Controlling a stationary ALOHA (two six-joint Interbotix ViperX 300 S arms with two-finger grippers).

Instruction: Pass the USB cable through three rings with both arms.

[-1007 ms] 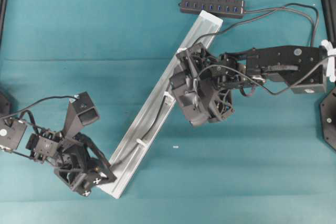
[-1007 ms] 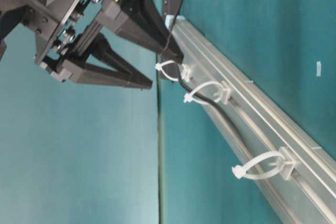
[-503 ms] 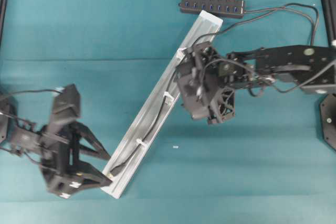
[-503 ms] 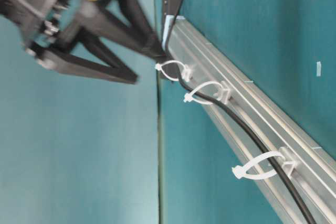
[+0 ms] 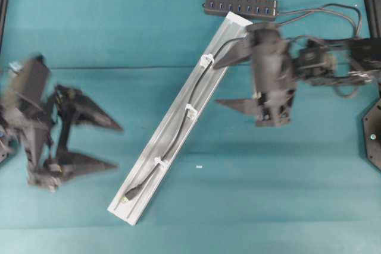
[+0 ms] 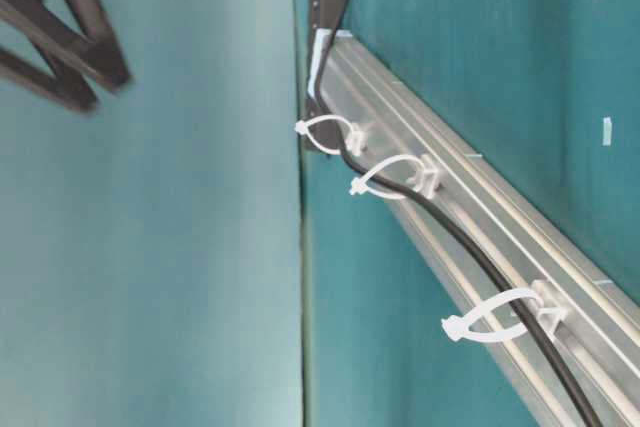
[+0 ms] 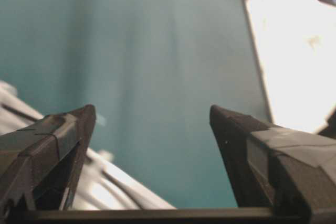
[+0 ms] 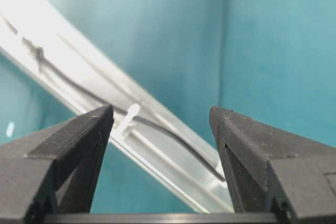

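Now both tools (image 5: 117,145) (image 5: 215,83) have drawn back, wide open, from the USB cable (image 5: 178,130).

Thin black USB cable (image 5: 178,132), lying along the groove of a long silver rail (image 5: 152,165) set diagonally on teal cloth. Threaded through all three rings (image 5: 191,110): small translucent-white loop clips spaced along the rail, upper (image 5: 206,60), middle, lower (image 5: 159,162). Slim plug (image 5: 132,193) resting flat near the rail's lower end, past the last ring. From table level, loops (image 6: 385,179) arching over the cord.
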